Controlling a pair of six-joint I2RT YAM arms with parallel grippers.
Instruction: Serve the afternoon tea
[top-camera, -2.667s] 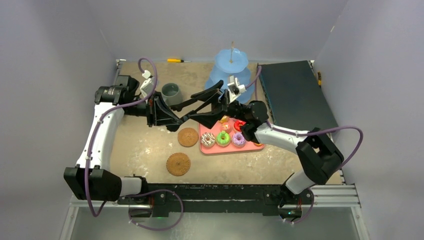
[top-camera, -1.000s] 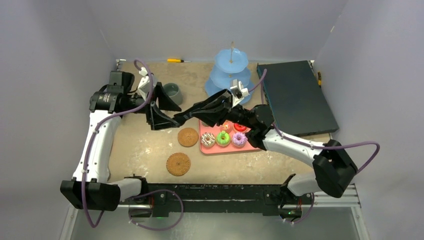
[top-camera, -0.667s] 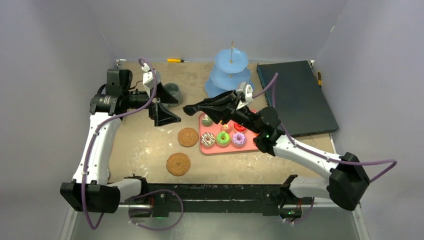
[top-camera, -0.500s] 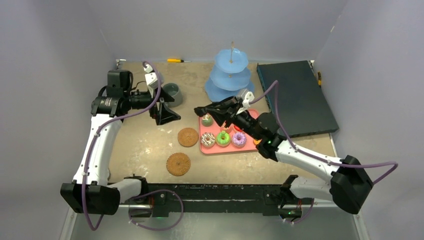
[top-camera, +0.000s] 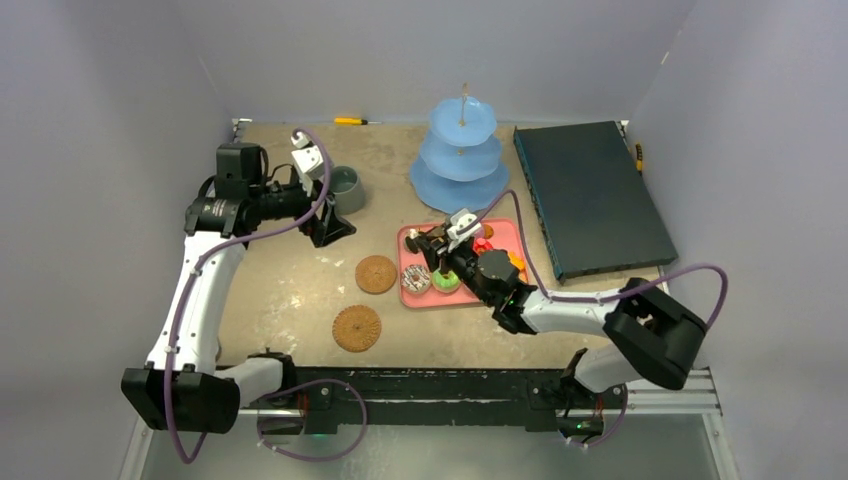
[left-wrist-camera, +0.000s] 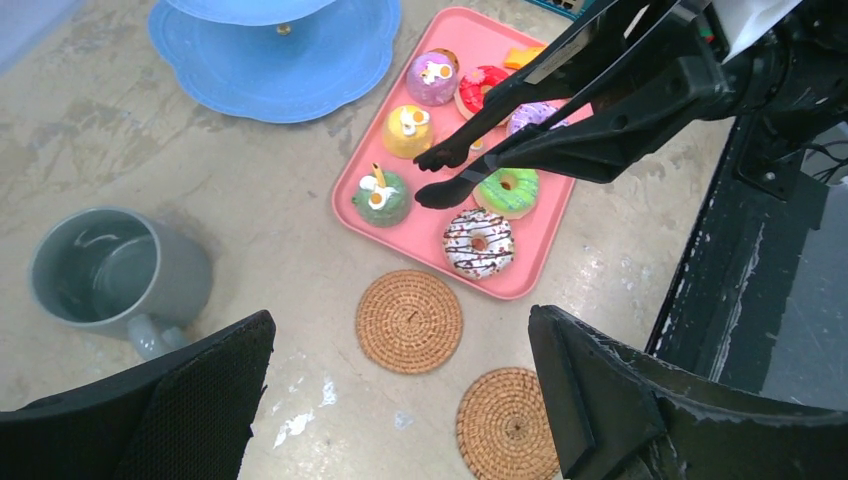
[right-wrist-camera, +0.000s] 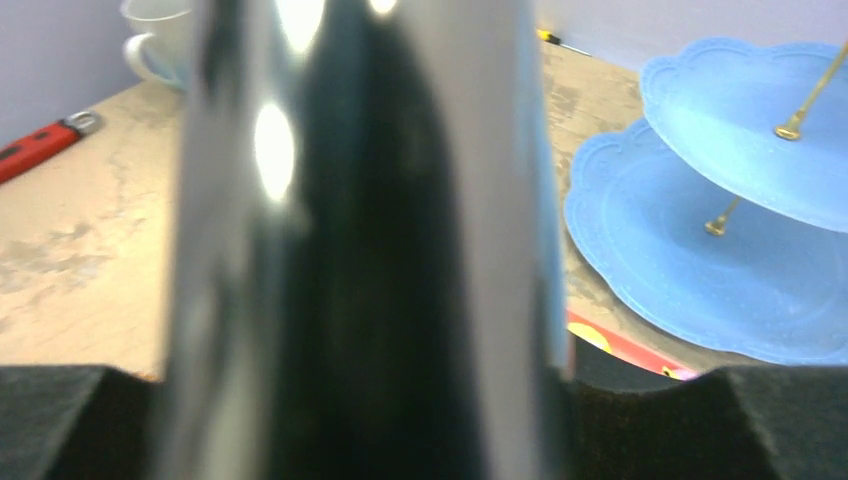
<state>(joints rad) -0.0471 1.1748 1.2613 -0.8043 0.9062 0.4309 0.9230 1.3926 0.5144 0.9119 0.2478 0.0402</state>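
Small doughnuts and cupcakes lie on a pink tray (left-wrist-camera: 556, 220), among them a green cupcake (left-wrist-camera: 381, 196), a green doughnut (left-wrist-camera: 507, 190) and a white drizzled doughnut (left-wrist-camera: 478, 243). My right gripper (top-camera: 457, 250) (right-wrist-camera: 370, 400) is shut on black tongs (left-wrist-camera: 560, 110) (top-camera: 432, 252). The tongs' tips hang apart just over the tray, between the green cupcake and the green doughnut. My left gripper (top-camera: 325, 215) (left-wrist-camera: 400, 400) is open and holds nothing, beside the grey-green mug (top-camera: 345, 185) (left-wrist-camera: 100, 275). The blue three-tier stand (top-camera: 460, 150) (left-wrist-camera: 290, 70) stands behind the tray. Two woven coasters (left-wrist-camera: 409, 321) (left-wrist-camera: 510, 425) lie left of it. A white mug (right-wrist-camera: 160, 30) shows far left.
A dark flat box (top-camera: 590, 195) lies along the right side of the table. A yellow screwdriver (top-camera: 352, 121) rests at the back edge, and a red tool (right-wrist-camera: 40, 145) lies at the left. Grey walls close in the table on three sides.
My left gripper let go of the tongs, opened wide and drew back left toward the mug. My right arm swung the tongs back and lowered them over the tray.
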